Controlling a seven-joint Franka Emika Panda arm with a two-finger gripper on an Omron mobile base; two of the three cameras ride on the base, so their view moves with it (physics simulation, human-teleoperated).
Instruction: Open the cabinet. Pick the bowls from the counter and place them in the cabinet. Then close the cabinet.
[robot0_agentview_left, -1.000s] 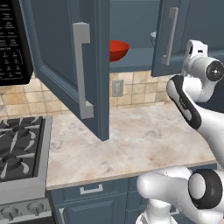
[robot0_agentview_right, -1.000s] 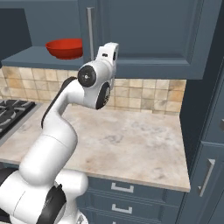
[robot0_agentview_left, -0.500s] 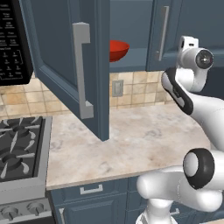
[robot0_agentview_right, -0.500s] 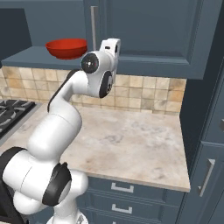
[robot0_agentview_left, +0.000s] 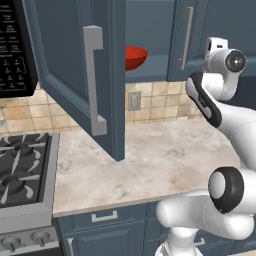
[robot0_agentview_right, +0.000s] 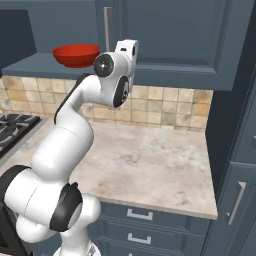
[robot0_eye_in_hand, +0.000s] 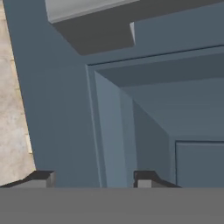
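The cabinet's left door (robot0_agentview_left: 75, 75) stands wide open over the counter (robot0_agentview_left: 165, 155), its long silver handle (robot0_agentview_left: 92, 80) facing me. A glossy red bowl (robot0_agentview_left: 134, 56) sits inside on the cabinet floor (robot0_agentview_right: 30, 65), also seen as the red bowl (robot0_agentview_right: 76, 54) from the right. My white hand (robot0_agentview_right: 125, 50) is raised right against the right door (robot0_agentview_left: 192, 40), beside its bar handle (robot0_agentview_right: 107, 25). In the hand view my gripper (robot0_eye_in_hand: 94, 178) is open, its fingertips (robot0_eye_in_hand: 146, 178) apart just off the blue door panel (robot0_eye_in_hand: 144, 113), with the silver handle (robot0_eye_in_hand: 87, 11) above them.
A black gas stove (robot0_agentview_left: 20, 175) lies left of the counter, with a black microwave (robot0_agentview_left: 12, 50) above it. A wall outlet (robot0_agentview_left: 134, 101) sits in the tan tiled backsplash. Blue base drawers (robot0_agentview_right: 145, 220) run below, and a tall blue cabinet (robot0_agentview_right: 240, 165) bounds the right.
My hand has risen and swung in closer to the right door, and the fingers have drawn nearer together. The right door's handle has shifted slightly left. The red bowl has not moved.
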